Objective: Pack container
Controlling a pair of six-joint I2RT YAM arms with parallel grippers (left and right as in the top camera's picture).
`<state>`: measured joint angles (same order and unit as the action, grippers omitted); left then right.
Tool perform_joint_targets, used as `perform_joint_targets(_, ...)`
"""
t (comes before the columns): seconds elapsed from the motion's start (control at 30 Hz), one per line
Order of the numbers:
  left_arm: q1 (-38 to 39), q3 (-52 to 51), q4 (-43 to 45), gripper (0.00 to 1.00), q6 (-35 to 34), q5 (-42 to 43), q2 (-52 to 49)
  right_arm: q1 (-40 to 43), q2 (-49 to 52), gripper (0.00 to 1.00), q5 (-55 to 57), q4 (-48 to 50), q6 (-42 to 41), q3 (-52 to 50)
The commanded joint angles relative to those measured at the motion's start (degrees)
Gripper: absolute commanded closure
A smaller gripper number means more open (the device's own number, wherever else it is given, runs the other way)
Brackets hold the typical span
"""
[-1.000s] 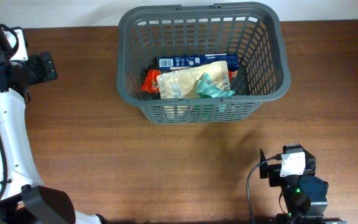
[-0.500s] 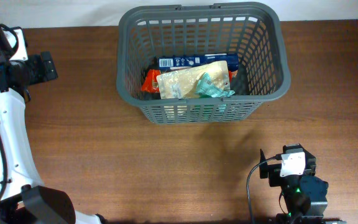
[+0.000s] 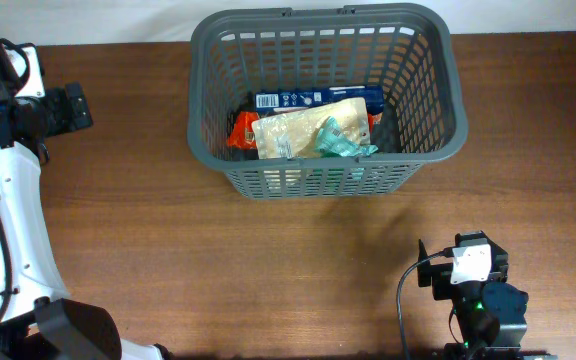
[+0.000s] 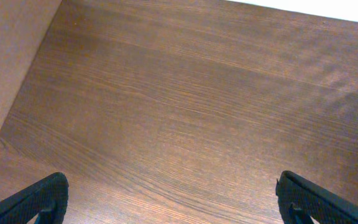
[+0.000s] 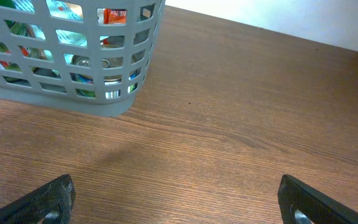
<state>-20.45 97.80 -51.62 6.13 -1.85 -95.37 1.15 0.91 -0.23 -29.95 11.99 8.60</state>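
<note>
The container [image 3: 326, 163] is sitting at the middle of the far edge of the desk [image 3: 218, 260], holding a blue packet [image 3: 318, 98], a beige pouch [image 3: 293, 135] and a red pack [image 3: 238, 130]. The left jaws are hanging wide apart over bare wood near the far left corner, gripping nothing. The right jaws are standing wide apart near the front edge, also empty.

The container [image 5: 73, 68] wall stands ahead-left of the right gripper [image 5: 179, 208]; straight ahead is bare table [image 5: 247, 118]. Before the left gripper [image 4: 179, 208], open table too.
</note>
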Motion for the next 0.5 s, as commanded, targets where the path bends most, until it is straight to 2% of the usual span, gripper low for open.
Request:
perform_joint_targets(0.0, -0.11, -0.48, -0.15, 0.01, -0.72, 0.61, 0.68, 0.48, -0.72, 0.01, 0.07, 0.20, -0.28, -0.42)
perform_joint_targets(0.13, 2.75, -0.96, -0.26, 0.01, -0.72, 0.63, 5.33, 0.48, -0.72, 0.01, 0.07, 0.20, -0.31, -0.42)
perform_joint_targets(0.23, 7.87, -3.48, -0.17, 0.01, -0.74, 0.63, 11.08, 0.48, -0.72, 0.01, 0.07, 0.20, -0.28, -0.42)
perform_joint_targets(0.33, 14.51, -9.68, 0.55, 0.01, -0.72, 0.63, 17.70, 0.48, -0.72, 0.01, 0.07, 0.20, -0.28, -0.42)
perform_joint_targets(0.47, 22.27, -23.76, 1.86, 0.01, -0.72, 0.63, 28.94, 0.48, -0.72, 0.01, 0.07, 0.20, -0.28, -0.42)
